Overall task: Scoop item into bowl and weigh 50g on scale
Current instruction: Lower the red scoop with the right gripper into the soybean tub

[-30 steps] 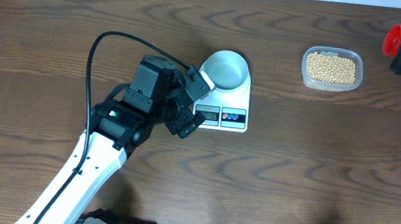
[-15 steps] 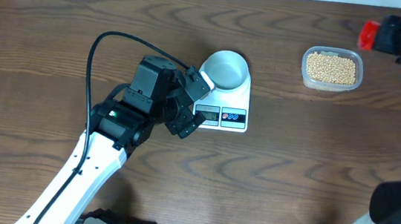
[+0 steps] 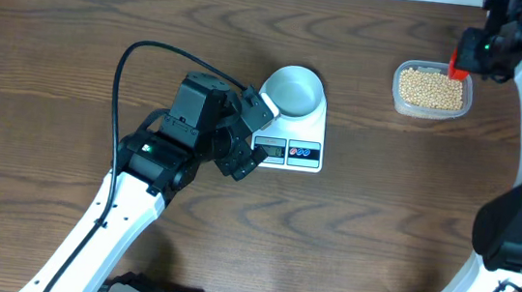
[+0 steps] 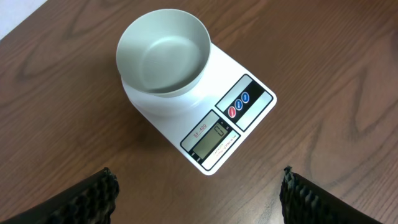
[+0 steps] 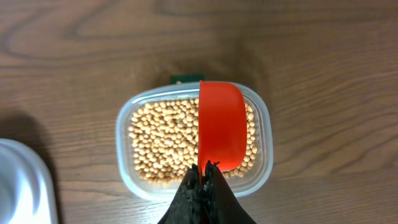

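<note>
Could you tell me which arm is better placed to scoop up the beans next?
Right. The right gripper is shut on the red scoop over the tub of beans; the left gripper hangs open beside the scale, far from them.

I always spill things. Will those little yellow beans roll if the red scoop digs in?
The small round tan beans look smooth and loose, so spilled ones would likely roll. The clear plastic tub looks thin, so it may scoot when the red plastic scoop pushes in.

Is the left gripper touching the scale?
Apart. The left wrist view shows bare table between the scale and each finger of the open left gripper.
</note>
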Robot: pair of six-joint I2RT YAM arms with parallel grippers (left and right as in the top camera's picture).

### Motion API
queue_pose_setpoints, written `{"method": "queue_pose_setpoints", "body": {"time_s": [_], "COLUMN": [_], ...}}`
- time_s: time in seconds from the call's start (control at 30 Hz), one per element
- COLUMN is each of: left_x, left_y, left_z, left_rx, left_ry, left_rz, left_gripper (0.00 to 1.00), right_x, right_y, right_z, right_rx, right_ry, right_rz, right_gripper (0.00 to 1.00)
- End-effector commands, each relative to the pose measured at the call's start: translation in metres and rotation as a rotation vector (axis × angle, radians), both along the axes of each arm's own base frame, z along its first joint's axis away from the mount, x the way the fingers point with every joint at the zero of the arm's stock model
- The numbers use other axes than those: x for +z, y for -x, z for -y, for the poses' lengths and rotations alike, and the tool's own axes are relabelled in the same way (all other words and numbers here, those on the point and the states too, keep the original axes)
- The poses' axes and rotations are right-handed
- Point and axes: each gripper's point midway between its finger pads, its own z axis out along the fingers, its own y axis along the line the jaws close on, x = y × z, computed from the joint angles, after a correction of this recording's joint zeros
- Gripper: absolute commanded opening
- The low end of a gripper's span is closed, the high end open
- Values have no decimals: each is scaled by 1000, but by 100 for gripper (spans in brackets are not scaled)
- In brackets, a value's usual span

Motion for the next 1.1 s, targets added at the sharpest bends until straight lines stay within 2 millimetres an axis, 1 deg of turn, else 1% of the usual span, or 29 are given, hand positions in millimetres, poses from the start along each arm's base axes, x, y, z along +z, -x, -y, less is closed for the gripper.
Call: {"method": "queue_pose_setpoints", "body": {"time_s": [0.0, 0.13, 0.33, 0.5, 0.77, 1.07], "left_x": [2, 2, 2, 2, 2, 2], "left_y": [1, 1, 1, 1, 1, 1], "left_z": [1, 1, 1, 1, 1, 1], "left_rx": [-13, -13, -13, -13, -13, -13], "left_ry": [6, 6, 6, 6, 6, 6], "left_rz": [5, 5, 5, 5, 5, 5], "left_gripper": [86, 86, 86, 86, 86, 86], "right_x": [-5, -9, -14, -19, -39, -46], "right_y": [-6, -3, 7, 10, 8, 11], "right_z": [-2, -3, 7, 8, 8, 7], "right_rx": [-14, -13, -54, -57, -57, -53], "right_ry": [46, 48, 91, 99, 97, 91], "right_rz": [-9, -29, -74, -92, -102, -124], "right_gripper": [1, 1, 1, 1, 1, 1]}}
